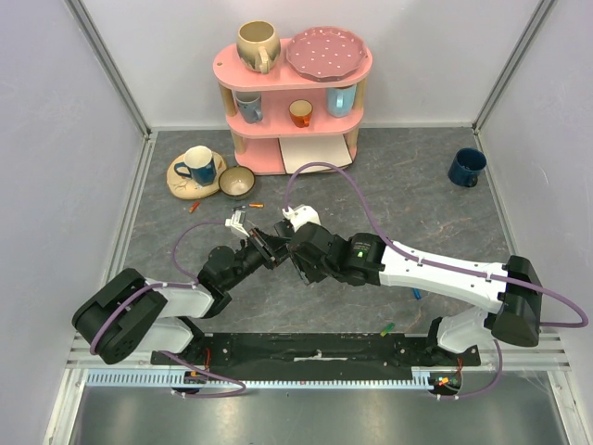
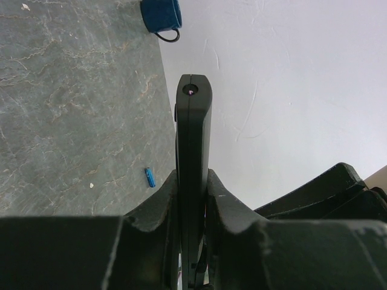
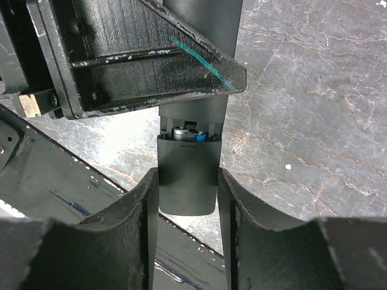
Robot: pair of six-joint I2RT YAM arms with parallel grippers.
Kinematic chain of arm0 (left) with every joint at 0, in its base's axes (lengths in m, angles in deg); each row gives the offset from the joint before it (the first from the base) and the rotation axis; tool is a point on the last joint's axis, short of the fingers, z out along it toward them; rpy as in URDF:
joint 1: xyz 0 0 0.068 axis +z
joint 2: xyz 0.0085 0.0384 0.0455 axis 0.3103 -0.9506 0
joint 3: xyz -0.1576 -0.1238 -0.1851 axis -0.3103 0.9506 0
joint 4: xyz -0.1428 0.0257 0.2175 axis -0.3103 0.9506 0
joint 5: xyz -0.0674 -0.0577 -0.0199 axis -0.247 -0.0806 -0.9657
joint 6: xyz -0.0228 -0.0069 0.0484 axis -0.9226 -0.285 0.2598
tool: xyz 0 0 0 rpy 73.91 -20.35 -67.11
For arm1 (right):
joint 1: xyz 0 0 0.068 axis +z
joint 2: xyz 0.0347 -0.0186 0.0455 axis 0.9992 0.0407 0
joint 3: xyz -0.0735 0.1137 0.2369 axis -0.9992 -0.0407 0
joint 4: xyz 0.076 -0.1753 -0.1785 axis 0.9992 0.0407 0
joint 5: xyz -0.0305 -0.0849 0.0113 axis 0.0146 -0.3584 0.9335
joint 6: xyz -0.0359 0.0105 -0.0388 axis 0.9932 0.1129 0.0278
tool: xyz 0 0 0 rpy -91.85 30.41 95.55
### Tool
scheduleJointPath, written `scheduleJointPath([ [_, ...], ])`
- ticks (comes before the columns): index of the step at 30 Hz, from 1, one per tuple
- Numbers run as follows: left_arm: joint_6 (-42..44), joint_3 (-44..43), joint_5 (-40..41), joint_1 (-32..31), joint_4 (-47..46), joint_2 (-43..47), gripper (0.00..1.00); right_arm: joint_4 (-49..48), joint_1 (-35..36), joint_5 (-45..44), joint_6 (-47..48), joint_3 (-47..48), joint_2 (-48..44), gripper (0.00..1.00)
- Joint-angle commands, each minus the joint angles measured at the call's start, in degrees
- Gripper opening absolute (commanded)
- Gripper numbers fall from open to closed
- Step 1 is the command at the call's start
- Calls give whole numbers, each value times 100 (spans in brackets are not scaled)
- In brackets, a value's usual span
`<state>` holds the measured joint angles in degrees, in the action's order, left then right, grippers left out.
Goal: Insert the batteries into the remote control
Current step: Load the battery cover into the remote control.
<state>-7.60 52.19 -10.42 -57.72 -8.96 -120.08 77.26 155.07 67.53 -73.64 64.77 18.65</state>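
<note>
Black remote control (image 2: 193,139) sat clamped edge-up in the left tool (image 2: 192,184), above the bench (image 2: 72,90); the right tool (image 3: 188,187) pinched its cover (image 3: 187,163). Skewed pressure could jam the cover or dislodge the seated battery (image 3: 192,135).

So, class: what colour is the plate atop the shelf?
The plate is pink with pale dots; top view.

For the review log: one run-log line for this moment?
left fingers clamp remote | right fingers grip its cover end | one battery visible inside
</note>
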Motion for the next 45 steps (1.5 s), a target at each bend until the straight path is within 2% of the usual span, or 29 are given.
scheduleJointPath([
  [1,-272,-83,-153,-70,-731,218,2,-90,19,-44,-92,-87,-2,13],
  [16,-246,-224,-259,-114,-283,614,2,-108,-42,44,-31,-105,139,13],
  [45,-255,-496,-382,-176,34,939,2,-213,-139,246,-4,-342,245,13],
])
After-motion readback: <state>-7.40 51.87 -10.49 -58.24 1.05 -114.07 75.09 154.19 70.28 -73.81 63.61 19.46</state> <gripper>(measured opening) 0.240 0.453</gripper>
